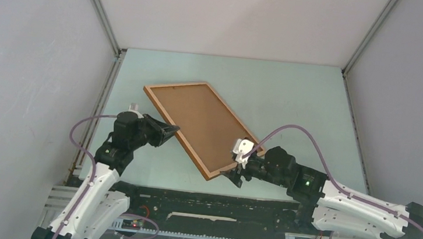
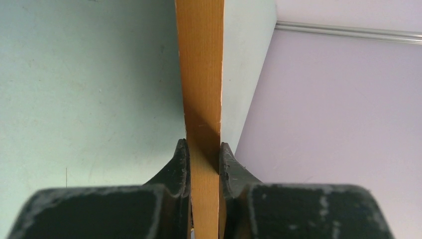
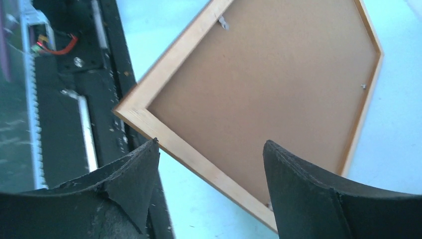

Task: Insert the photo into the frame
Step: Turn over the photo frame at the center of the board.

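The frame (image 1: 203, 124) is a light-brown wooden rectangle, back side up, with its brown fibreboard panel showing. It sits at an angle over the pale green table. My left gripper (image 1: 172, 130) is shut on its left long edge; the left wrist view shows the wooden edge (image 2: 201, 74) pinched between the fingers (image 2: 180, 159). My right gripper (image 1: 239, 163) is open beside the frame's near corner, and the frame (image 3: 259, 94) fills its wrist view beyond the spread fingers (image 3: 137, 169). The photo is not in view.
The table (image 1: 293, 98) is enclosed by grey walls with metal rails (image 1: 100, 9) at the corners. A black rail with cables (image 1: 212, 204) runs along the near edge; it also shows in the right wrist view (image 3: 74, 99).
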Controlling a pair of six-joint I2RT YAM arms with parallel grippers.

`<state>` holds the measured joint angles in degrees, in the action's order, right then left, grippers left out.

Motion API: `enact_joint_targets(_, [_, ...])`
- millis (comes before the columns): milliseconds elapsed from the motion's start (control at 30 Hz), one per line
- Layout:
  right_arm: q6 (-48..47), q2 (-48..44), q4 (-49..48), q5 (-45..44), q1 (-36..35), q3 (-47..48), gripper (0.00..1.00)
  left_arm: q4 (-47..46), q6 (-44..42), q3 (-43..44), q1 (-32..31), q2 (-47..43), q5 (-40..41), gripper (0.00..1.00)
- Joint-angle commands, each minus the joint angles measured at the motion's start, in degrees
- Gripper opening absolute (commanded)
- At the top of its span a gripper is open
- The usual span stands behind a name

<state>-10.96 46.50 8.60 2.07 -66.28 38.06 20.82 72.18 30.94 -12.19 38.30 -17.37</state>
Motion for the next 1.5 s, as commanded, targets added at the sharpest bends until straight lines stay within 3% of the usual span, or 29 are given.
enact_joint_targets(0, [-7.9,1.9,-4.5,-5.6,-3.4,-1.1,0.83,-3.9,-3.0,6.4,0.2,-1.0,-3.6,0.0])
enact_joint_targets(67, [-9.6,2.1,-6.9,-10.7,-6.1,-2.9,0.83,-3.6,-2.8,7.2,0.2,-0.6,-3.6,0.0])
enact_joint_targets(300, [-16.2,0.0,-12.3,-12.0,-12.7,-8.0,0.91,-2.2,-1.9,11.1,0.2,1.2,-3.7,0.0])
enact_joint_targets(367, [-16.3,1.4,-14.0,-16.0,-14.7,-8.6,0.9,-1.8,-1.8,12.2,0.2,1.6,-3.8,0.0])
enact_joint_targets(800, [-28.8,20.8,-50.0,-36.8,-19.6,-14.4,0.81,0.7,-0.1,16.1,0.1,3.0,-4.0,0.0])
enact_joint_targets(933, [-32.3,23.5,-56.7,-40.9,-20.1,-14.7,0.7,2.5,-1.0,17.6,0.1,3.4,-3.4,0.0])
enact_joint_targets(1100, [-32.1,23.8,-62.1,-42.8,-20.1,-15.8,0.41,3.1,-0.9,18.5,0.1,3.6,-2.8,0.0])
enact_joint_targets(1200, [-25.3,22.7,-58.1,-39.5,-17.8,-14.9,0.26,3.5,-1.3,19.2,0.1,3.7,-1.6,0.01])
enact_joint_targets(1333, [-16.4,18.0,-50.5,-31.5,-12.5,-14.4,0.02,2.6,-2.7,20.7,0.1,4.0,-2.1,0.43])
enact_joint_targets(1467, [-14.2,15.0,-49.7,-29.2,-8.4,-14.4,0.0,4.4,-7.0,24.8,0.2,3.8,-0.5,0.66])
